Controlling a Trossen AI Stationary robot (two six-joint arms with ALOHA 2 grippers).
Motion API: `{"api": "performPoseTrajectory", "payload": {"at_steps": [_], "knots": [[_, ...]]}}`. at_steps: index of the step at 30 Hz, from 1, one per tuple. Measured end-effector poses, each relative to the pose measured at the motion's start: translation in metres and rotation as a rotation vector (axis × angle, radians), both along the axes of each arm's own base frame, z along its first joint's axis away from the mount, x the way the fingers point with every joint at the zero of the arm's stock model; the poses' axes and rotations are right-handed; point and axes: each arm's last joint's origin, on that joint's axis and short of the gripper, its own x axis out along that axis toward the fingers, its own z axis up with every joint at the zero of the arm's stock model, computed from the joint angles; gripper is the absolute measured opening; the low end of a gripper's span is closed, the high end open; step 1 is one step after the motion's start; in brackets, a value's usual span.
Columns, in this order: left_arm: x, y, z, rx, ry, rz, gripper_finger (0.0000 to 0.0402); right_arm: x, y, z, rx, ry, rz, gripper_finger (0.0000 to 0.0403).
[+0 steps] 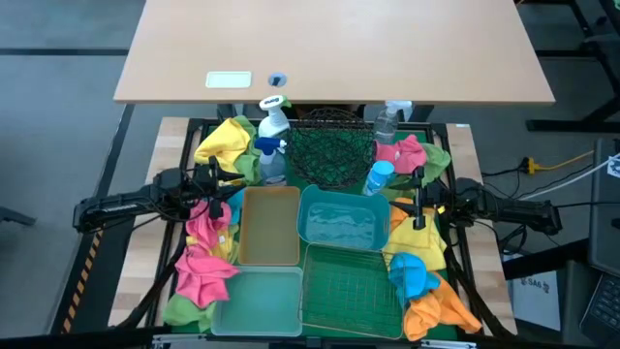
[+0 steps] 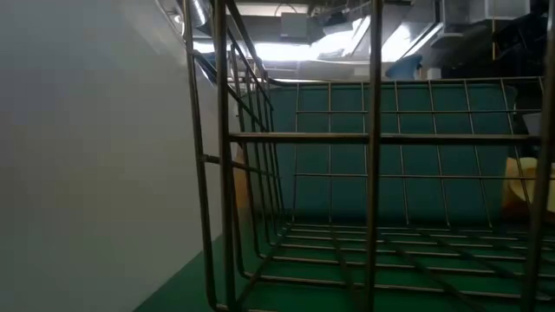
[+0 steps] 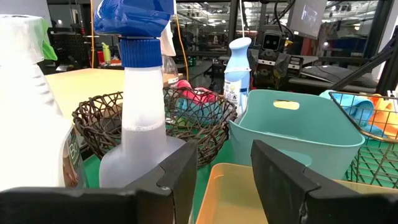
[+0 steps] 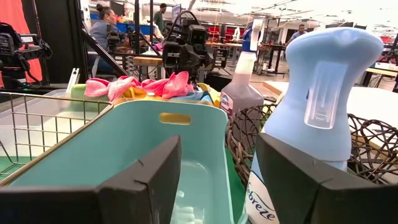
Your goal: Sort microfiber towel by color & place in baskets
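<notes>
Microfiber towels lie in two heaps on the green mat. On the left are yellow (image 1: 226, 142), pink (image 1: 201, 273) and green (image 1: 180, 310) towels. On the right are pink (image 1: 405, 153), yellow (image 1: 418, 238), blue (image 1: 411, 276) and orange (image 1: 441, 312) towels. Between the heaps stand the round black wire basket (image 1: 329, 147), amber bin (image 1: 269, 225), teal bin (image 1: 344, 221), pale-green bin (image 1: 257, 302) and green wire basket (image 1: 354, 289). My left gripper (image 1: 235, 182) hovers open over the left heap beside the amber bin (image 3: 233, 186). My right gripper (image 1: 417, 192) hovers open beside the teal bin (image 4: 161, 162). Neither holds anything.
Spray bottles stand near the black basket: a blue-topped one (image 1: 273, 136) close in front of my left gripper (image 3: 140, 124), a clear one (image 1: 387, 120), and a pale-blue one (image 1: 378, 178) right by my right gripper (image 4: 317, 106). A wooden desk (image 1: 329, 48) lies beyond. People show in the room behind.
</notes>
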Motion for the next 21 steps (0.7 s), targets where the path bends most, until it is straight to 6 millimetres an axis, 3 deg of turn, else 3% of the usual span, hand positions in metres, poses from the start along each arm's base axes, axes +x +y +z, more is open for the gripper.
{"api": "performPoseTrajectory", "payload": {"at_steps": [8,21], "knots": [[0.0,0.0,0.0,0.0,0.0,0.0,0.0146,0.0,0.0002,0.0001,0.034,-0.002,0.008,0.0209],[0.0,0.0,0.0,0.0,0.0,0.0,0.0146,-0.0002,0.001,0.0038,0.473,-0.043,0.057,0.0209]]}}
